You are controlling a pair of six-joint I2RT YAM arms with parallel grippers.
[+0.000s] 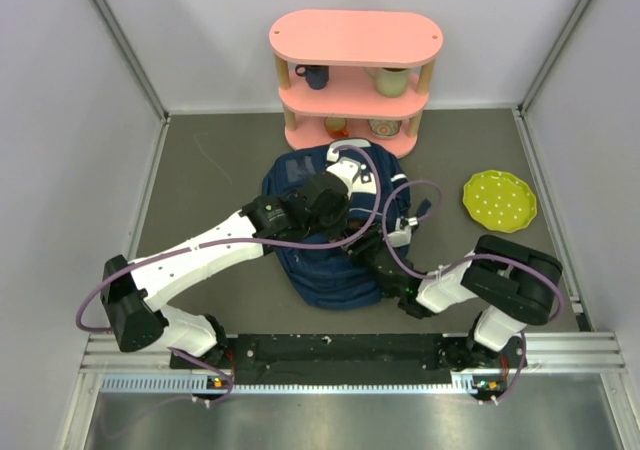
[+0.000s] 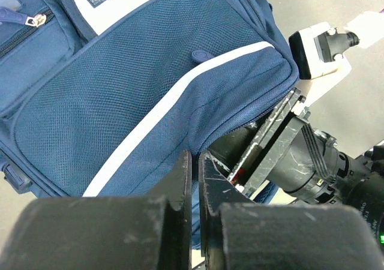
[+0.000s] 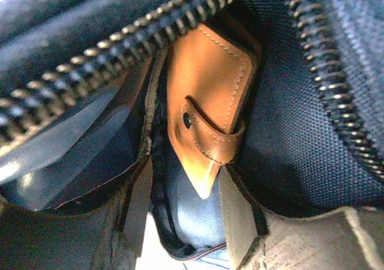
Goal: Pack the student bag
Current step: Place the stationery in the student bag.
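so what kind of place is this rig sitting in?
Likely a lab test cell, not a real classroom: plain grey partition walls box in a grey tabletop, a metal mounting rail runs along the near edge, and the pink three-tier wooden shelf and navy-blue striped fabric backpack look like staged props.

student bag (image 1: 315,275): navy blue, fine mesh weave, thin white stripes, white patch. pouch (image 3: 207,84): tan leather, pale stitching. zip teeth (image 3: 108,51): dull silver. shelf (image 1: 355,38): pink, posts pale wood. plate (image 1: 499,200): lime green, white dots. mug (image 1: 313,75): dark blue. table (image 1: 220,160): dark grey. cables (image 1: 250,242): purple.
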